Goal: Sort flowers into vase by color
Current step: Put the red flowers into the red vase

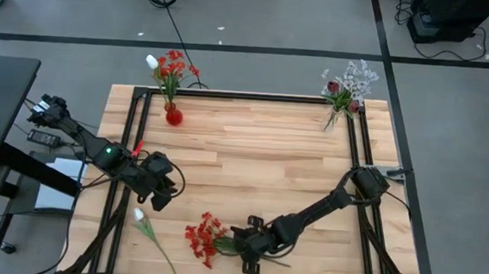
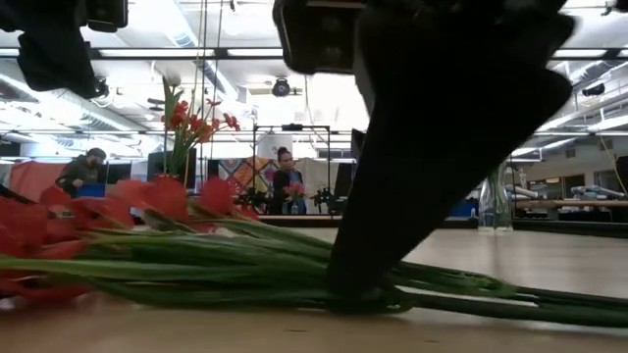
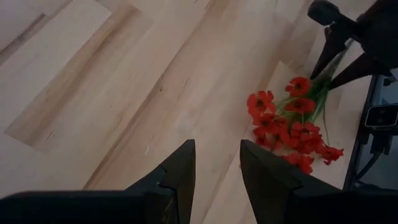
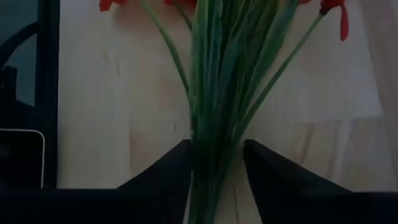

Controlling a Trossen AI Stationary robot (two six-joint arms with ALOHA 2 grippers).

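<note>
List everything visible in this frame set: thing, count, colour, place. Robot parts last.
Red flower bunch: one, red blooms on green stems, lying on the table's near edge, stems between the right gripper's fingers.
White tulip: one, white bud on a green stem, lying at the near left edge.
Red vase: one, far left, holding red flowers and a white bud.
Clear vase: one, far right, holding maroon buds and pale sprigs.
Table: one, light wood, black frame.
People: two, seated in the room behind.
Left gripper: open, empty, above the table's left side.
Right gripper: around the bunch's stems.
</note>
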